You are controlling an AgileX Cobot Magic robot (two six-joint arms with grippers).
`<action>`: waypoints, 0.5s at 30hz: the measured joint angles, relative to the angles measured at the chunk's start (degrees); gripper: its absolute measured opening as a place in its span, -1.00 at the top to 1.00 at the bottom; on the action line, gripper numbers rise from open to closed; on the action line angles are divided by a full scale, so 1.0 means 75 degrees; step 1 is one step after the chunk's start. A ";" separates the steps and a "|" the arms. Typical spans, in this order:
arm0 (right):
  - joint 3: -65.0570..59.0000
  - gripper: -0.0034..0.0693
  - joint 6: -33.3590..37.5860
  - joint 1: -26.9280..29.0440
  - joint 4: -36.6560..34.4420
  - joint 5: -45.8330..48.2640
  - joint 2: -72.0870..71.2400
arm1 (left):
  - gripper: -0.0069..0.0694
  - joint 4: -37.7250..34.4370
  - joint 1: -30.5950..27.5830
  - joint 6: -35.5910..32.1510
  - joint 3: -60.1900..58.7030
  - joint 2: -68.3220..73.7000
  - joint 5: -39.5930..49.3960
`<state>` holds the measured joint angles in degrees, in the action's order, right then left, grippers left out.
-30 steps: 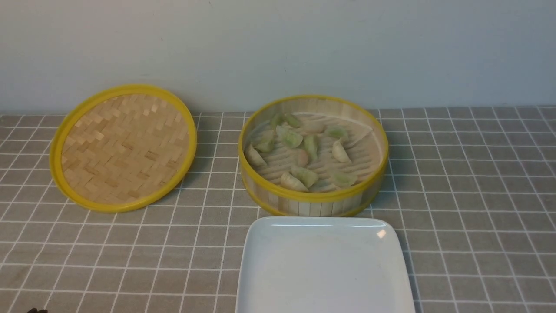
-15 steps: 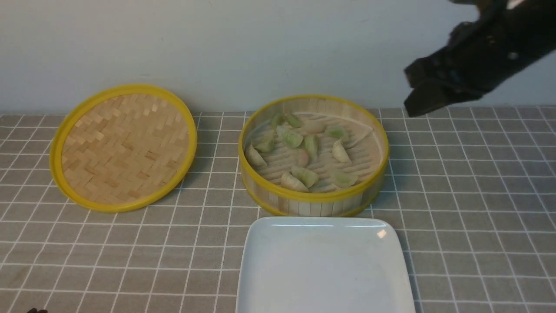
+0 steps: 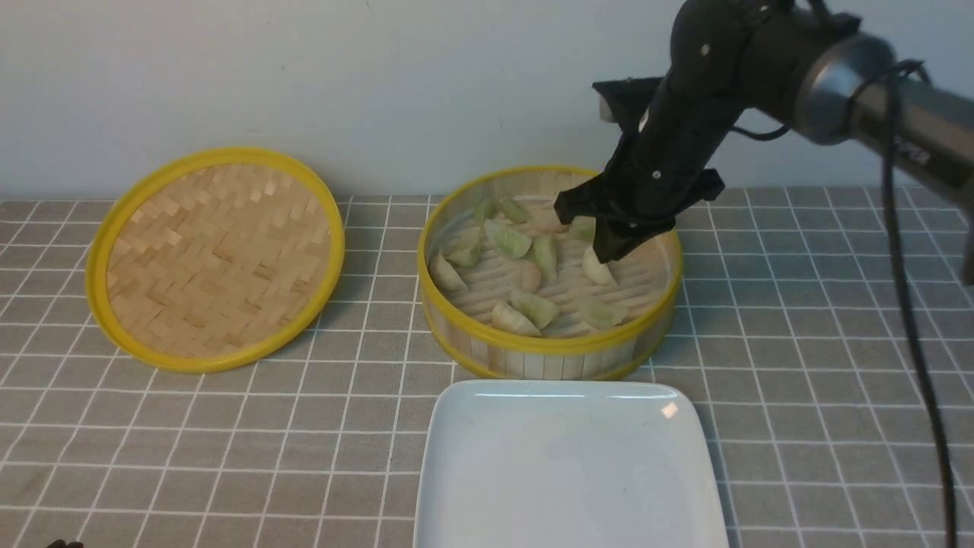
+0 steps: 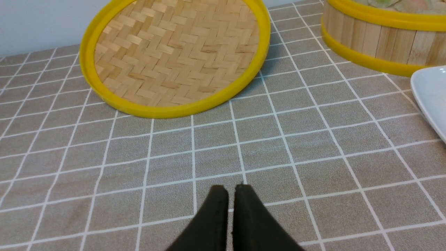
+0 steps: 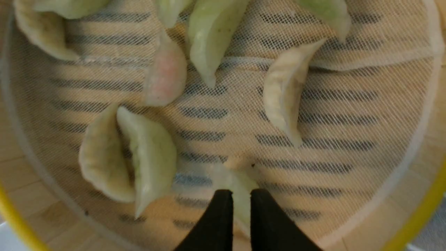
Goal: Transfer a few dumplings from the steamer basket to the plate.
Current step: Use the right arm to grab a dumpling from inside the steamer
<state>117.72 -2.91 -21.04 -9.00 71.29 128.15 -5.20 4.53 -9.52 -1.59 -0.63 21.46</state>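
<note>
The right gripper [image 3: 601, 247], jaws nearly closed and holding nothing, hangs inside the basket [image 3: 548, 346] above its dumplings [image 3: 533, 306], evidently picking one for the bare plate [image 3: 571, 464] beside the basket.

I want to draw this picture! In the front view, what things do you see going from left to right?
Lid → steamer basket holding the dumplings → right gripper, hanging over the basket's right side. The plate lies in front of the basket, so it has no place of its own in this order.
</note>
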 joint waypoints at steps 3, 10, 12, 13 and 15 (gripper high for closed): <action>0.0750 0.22 0.0237 0.0000 0.0225 0.0000 0.0705 | 0.79 0.0000 0.0000 0.0000 0.0000 0.0000 0.0000; 0.1323 -0.41 0.0273 0.0000 0.0735 -0.0015 0.1427 | 0.79 0.0000 0.0000 0.0000 0.0000 0.0000 0.0000; 0.1323 -0.38 0.0282 0.0000 0.0760 -0.0023 0.1590 | 0.79 0.0000 0.0000 0.0000 0.0000 0.0000 0.0000; 0.1323 -0.31 0.0310 0.0000 0.0775 -0.0033 0.1642 | 0.79 0.0000 0.0000 0.0000 0.0000 0.0000 0.0000; 0.1336 0.00 0.0466 0.0000 0.0806 -0.0035 0.1629 | 0.79 0.0000 0.0000 0.0000 0.0000 0.0000 0.0000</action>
<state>127.74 0.58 -21.04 -2.96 71.04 140.36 -5.20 4.53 -9.52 -1.59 -0.63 21.46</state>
